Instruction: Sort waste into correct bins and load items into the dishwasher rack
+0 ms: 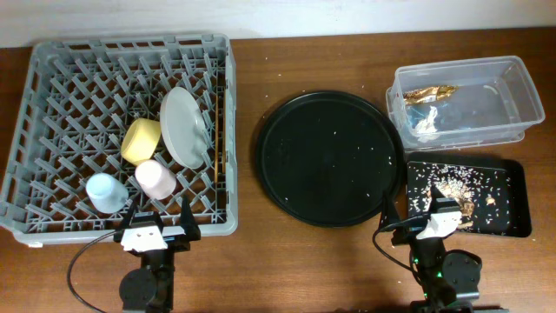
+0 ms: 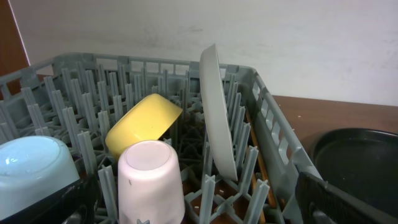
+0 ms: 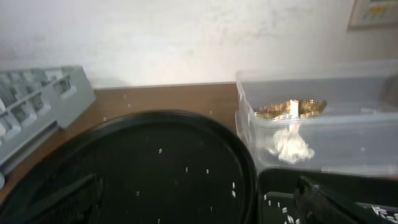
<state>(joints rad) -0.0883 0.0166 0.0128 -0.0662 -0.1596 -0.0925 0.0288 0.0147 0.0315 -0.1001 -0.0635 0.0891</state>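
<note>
Both arms seen folded low at near edge of tabletop (image 1: 278, 261), either side of round black tray (image 1: 326, 161).

Left pincer (image 1: 161, 216) released, fingers spread, nothing held, at near wall of dishwasher rack (image 1: 43, 130) left of round tray. Right pincer (image 1: 421, 213) likewise released, at round tray's near-right rim.

Left wrist and overhead views both show:
- plate (image 2: 217, 112) stood on edge among pegs
- pink cup (image 2: 149, 180) upturned
- yellow bowl (image 2: 143, 124) tilted
- light-blue cup (image 2: 31, 162) beside it

Chopsticks (image 1: 224, 161) lie along rack wall nearest round tray.

Right of round tray:
- gold foil wrapper (image 1: 428, 92) and tissue (image 1: 424, 122) in clear tub (image 1: 521, 87)
- scraps (image 1: 452, 184) in black rectangular tray (image 1: 512, 196)
</note>
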